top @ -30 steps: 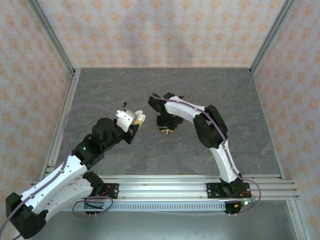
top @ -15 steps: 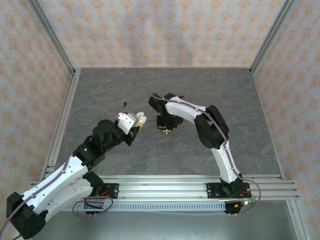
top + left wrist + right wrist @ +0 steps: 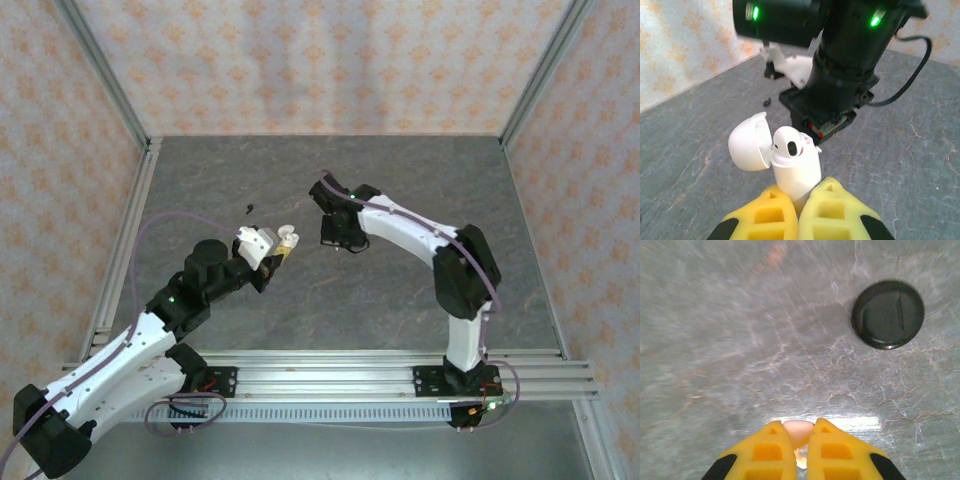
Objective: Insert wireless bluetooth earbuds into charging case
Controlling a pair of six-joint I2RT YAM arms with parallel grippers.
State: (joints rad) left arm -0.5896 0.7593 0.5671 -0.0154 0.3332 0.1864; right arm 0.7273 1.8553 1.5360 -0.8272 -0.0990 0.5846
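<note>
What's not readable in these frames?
1. Left wrist view: the left gripper covers the base of the charging case. The socket beside the seated earbud is hidden behind that earbud.
2. Right wrist view: the pale piece pinched in the right gripper is mostly covered by the yellow pads. It is likely the second earbud, but its orientation is unreadable.
3. Top view: the case is too small to show its contents.

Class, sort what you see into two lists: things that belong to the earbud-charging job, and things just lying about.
Belongs to the job:
charging case, lid open
earbud seated in it
second earbud, probably: a pale pinched piece

Just lying about:
round black disc
tiny black speck
</note>
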